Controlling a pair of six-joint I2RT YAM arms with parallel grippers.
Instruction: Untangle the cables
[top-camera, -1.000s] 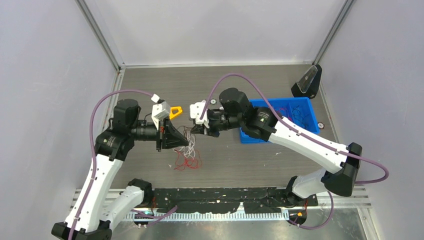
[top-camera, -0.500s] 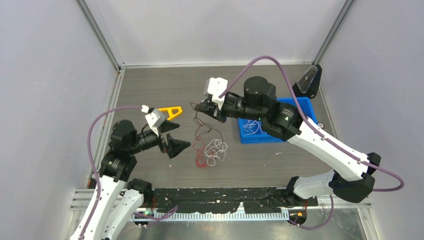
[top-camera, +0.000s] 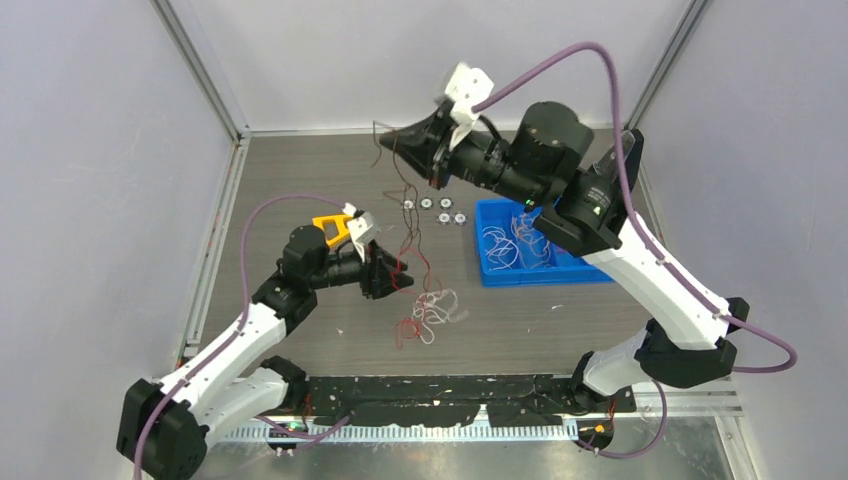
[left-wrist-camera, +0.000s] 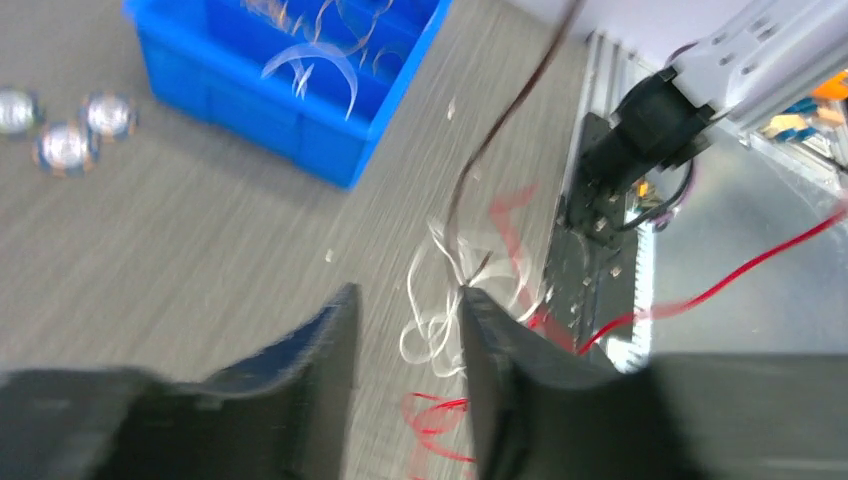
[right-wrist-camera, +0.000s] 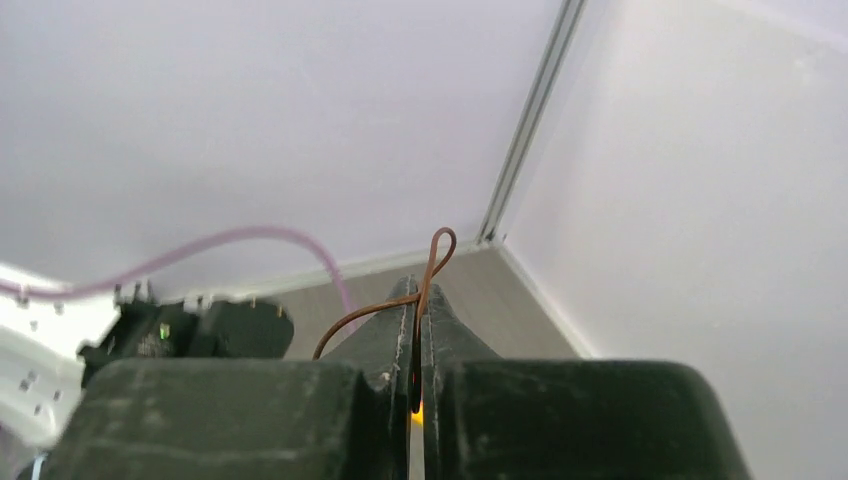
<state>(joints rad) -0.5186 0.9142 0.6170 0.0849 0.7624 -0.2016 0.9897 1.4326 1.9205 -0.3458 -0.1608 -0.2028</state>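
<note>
A strand is being pulled free: one brown cable (right-wrist-camera: 441, 230) is pinched in the closed right gripper (top-camera: 392, 136), high over the table's (top-camera: 300, 170) far edge. The clump (top-camera: 425, 315) lies toward the near edge. The left gripper (left-wrist-camera: 405, 300) beside it is parted and empty, so the clump should next be pinned.

Enclosure walls (top-camera: 430, 60): plain pale grey panels on the far side and both flanks, unmarked. Aluminium corner posts (top-camera: 200, 72) run down to the far corners. Tabletop (top-camera: 300, 165): dark grey wood-grain laminate, matt, a few pale flecks. A metal rail (top-camera: 720, 405) lines the near edge, carrying a black strip. Lighting even and diffuse; shadows faint.
</note>
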